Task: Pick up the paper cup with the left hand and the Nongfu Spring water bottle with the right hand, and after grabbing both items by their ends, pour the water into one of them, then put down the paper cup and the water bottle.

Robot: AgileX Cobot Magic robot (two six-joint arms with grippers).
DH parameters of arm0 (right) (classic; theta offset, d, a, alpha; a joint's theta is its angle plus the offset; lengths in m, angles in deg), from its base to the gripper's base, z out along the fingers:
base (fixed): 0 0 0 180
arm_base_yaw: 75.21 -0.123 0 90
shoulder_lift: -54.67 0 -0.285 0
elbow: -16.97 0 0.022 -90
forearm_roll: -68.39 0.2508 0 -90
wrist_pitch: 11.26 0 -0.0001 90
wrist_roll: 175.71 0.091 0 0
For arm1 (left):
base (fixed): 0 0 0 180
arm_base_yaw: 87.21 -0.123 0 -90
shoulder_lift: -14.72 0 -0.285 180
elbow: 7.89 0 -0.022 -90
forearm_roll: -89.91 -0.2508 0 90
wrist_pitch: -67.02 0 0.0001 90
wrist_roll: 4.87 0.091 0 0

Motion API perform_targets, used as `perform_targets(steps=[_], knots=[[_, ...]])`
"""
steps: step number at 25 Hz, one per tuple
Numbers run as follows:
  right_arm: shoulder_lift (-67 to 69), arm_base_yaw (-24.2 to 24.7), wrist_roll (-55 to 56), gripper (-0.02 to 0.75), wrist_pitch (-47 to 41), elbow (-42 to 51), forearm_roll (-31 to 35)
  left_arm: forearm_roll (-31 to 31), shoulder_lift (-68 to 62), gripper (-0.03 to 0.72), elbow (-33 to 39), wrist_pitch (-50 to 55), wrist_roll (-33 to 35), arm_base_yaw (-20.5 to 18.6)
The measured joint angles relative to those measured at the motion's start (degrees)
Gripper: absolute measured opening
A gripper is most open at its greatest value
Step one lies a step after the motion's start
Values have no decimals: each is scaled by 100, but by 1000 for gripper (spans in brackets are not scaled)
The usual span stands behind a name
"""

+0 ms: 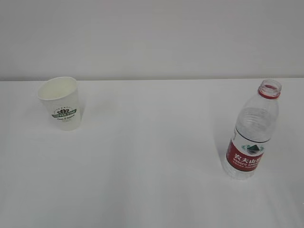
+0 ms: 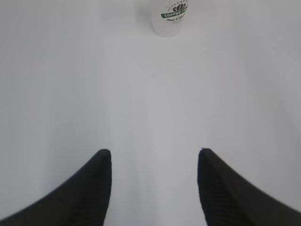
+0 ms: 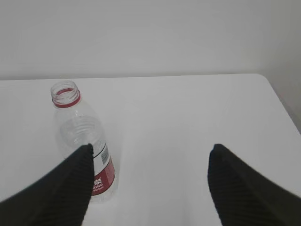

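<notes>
The white paper cup (image 1: 61, 103) with a green round logo stands upright at the table's back left. In the left wrist view the paper cup (image 2: 171, 18) is far ahead at the top edge, and my left gripper (image 2: 154, 151) is open with only bare table between its fingers. The Nongfu Spring water bottle (image 1: 252, 130), clear with a red label and no cap, stands upright at the right. My right gripper (image 3: 151, 147) is open; the bottle (image 3: 84, 141) stands ahead of it, partly behind its left finger (image 3: 61, 188). I cannot make out a water level. Neither arm shows in the exterior view.
The white table (image 1: 152, 161) meets a plain pale wall at the back. Its right edge and rounded back corner (image 3: 263, 80) lie to the right of the bottle.
</notes>
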Motion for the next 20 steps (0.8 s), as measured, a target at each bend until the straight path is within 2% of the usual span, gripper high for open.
perform_targets(steps=[5, 9, 15, 20], knots=[[295, 0, -24, 568, 340, 0, -32, 0, 0, 423, -56, -133, 0, 0], [574, 0, -24, 568, 716, 0, -32, -102, -146, 423, -201, -1286, 0, 0], [880, 0, -32, 568, 977, 0, -32, -142, -1253, 423, -200, -1884, 0, 0], [925, 0, -32, 568, 990, 0, -32, -293, -1847, 423, -200, -2887, 0, 0]])
